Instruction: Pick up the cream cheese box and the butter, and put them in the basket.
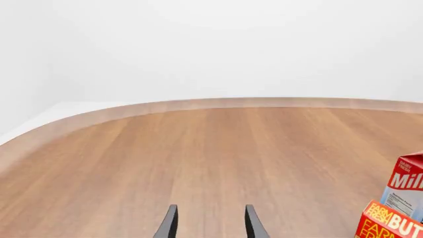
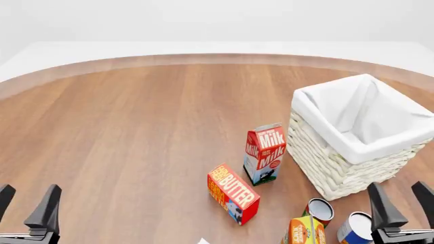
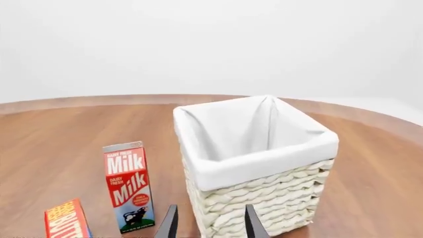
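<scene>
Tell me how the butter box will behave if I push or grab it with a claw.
The butter box lies flat on its long side on the table, so it will probably slide or swivel, not tip. Its flat carton faces should suit a squeeze across the narrow width, though glossy card may slip. Pushed away from you, it could knock over the upright milk carton just behind.

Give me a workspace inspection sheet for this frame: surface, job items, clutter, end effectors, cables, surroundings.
Surface: wooden table, rounded far edge.
Job's things: butter lying flat, left of the basket; basket upright, nothing seen inside; cream cheese box not identifiable.
Clutter: milk carton upright between butter and basket; two cans and an orange carton near the front edge.
Grippers: left end effector and right end effector open, holding nothing.
Cables: nothing seen.
Surroundings: plain white backdrop.
</scene>
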